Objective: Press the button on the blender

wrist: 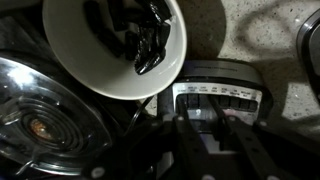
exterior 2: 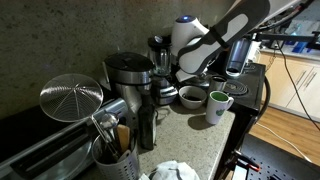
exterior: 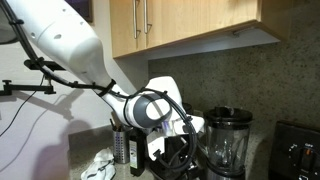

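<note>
The blender (exterior: 228,140) has a clear rounded jar, a black lid and a silver base, and stands on the counter. In the wrist view its base (wrist: 215,80) shows a row of buttons under small labels. My gripper (wrist: 205,118) hovers right over that button row, its two dark fingers a narrow gap apart with nothing between them. In an exterior view the gripper (exterior: 180,150) is low, just beside the blender's base. In an exterior view (exterior 2: 188,72) the arm hides only a small part of the blender.
A white bowl (wrist: 115,45) with dark contents sits next to the blender base; it also shows in an exterior view (exterior 2: 192,97). There are also a white mug (exterior 2: 218,105), a coffee maker (exterior 2: 130,75), dark bottles (exterior: 135,135), a wire strainer (exterior 2: 70,100) and a utensil holder (exterior 2: 112,155).
</note>
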You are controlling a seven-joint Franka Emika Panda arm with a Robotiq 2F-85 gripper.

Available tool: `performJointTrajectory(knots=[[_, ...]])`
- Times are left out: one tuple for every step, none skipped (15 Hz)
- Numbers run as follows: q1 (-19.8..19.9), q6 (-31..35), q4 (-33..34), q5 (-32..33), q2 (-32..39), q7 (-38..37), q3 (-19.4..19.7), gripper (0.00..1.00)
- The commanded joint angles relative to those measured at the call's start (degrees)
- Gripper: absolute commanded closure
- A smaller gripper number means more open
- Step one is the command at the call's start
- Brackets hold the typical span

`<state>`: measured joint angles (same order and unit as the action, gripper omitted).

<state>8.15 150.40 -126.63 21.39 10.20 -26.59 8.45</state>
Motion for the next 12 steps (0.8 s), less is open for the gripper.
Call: performJointTrajectory(knots=[[-3.0, 1.0, 1.9, 2.8, 2.6, -3.4, 3.3, 1.0], [-3.5, 0.2, 2.1, 3.0, 2.8, -4.0, 4.0, 1.0], [-4.1, 0.0, 2.2, 3.4, 3.0, -4.7, 4.7, 1.0], [-4.5, 0.5, 1.8, 4.0, 2.9, -5.5, 5.5, 1.0], [-5.0, 0.5, 1.8, 4.8, 3.0, -6.3, 6.2, 1.0], [-5.4, 0.6, 1.6, 5.6, 3.1, -7.1, 6.8, 1.0], [-5.5, 0.7, 1.5, 5.6, 3.1, -7.4, 7.1, 1.0], [-5.6, 0.8, 1.4, 6.1, 3.2, -8.1, 7.6, 1.0], [-5.8, 1.0, 1.3, 6.5, 3.3, -8.5, 7.8, 1.0], [-5.8, 1.2, 1.1, 6.3, 3.3, -8.8, 7.9, 1.0], [-5.9, 1.2, 1.0, 6.3, 3.4, -9.4, 8.0, 1.0], [-6.1, 1.2, 0.8, 6.0, 3.4, -9.5, 7.9, 1.0]])
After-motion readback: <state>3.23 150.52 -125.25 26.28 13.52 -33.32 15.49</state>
